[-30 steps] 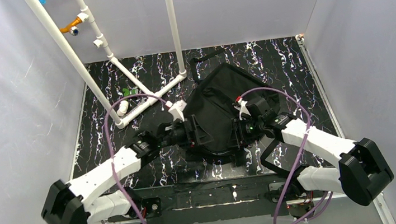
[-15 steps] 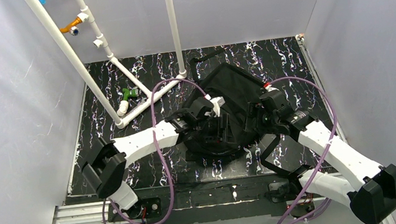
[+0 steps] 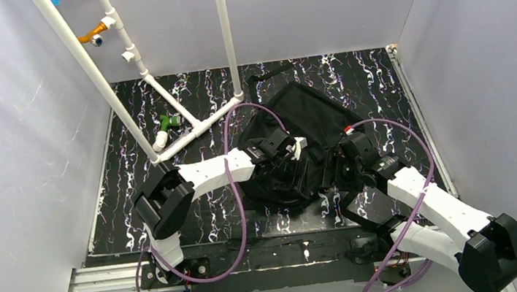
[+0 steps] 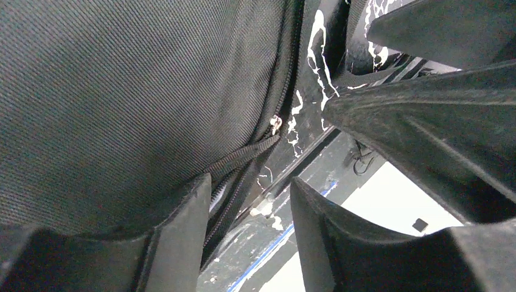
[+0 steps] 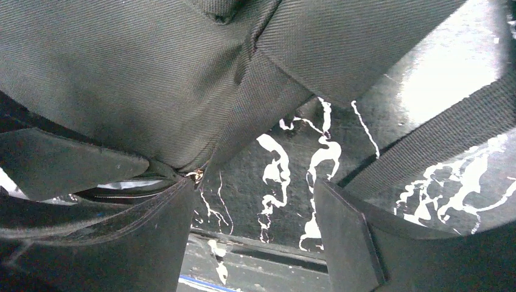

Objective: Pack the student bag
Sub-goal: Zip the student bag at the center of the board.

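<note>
The student bag [image 3: 307, 118] is a black fabric backpack lying flat in the middle of the marbled black table. My left gripper [image 3: 293, 165] reaches across over its near left part. In the left wrist view the gripper [image 4: 249, 204] is open and empty, with the bag's fabric [image 4: 122, 91] and its zipper pull [image 4: 275, 123] just beyond the fingers. My right gripper [image 3: 332, 171] is at the bag's near right edge. In the right wrist view it [image 5: 255, 198] is open and empty, below the bag's corner [image 5: 182, 79], with a shoulder strap [image 5: 438, 137] to the right.
A white pipe frame [image 3: 187, 128] stands at the back left, with a green-and-white object [image 3: 166, 123] lying beside it. An orange fitting [image 3: 92, 36] sits on the upper pipe. A black strap end [image 3: 269, 73] lies behind the bag. Grey walls close three sides.
My left arm has swung and stretched further right, over the bag. My right arm has shifted a little towards the bag's near right edge. The bag's near part looks more bunched.
</note>
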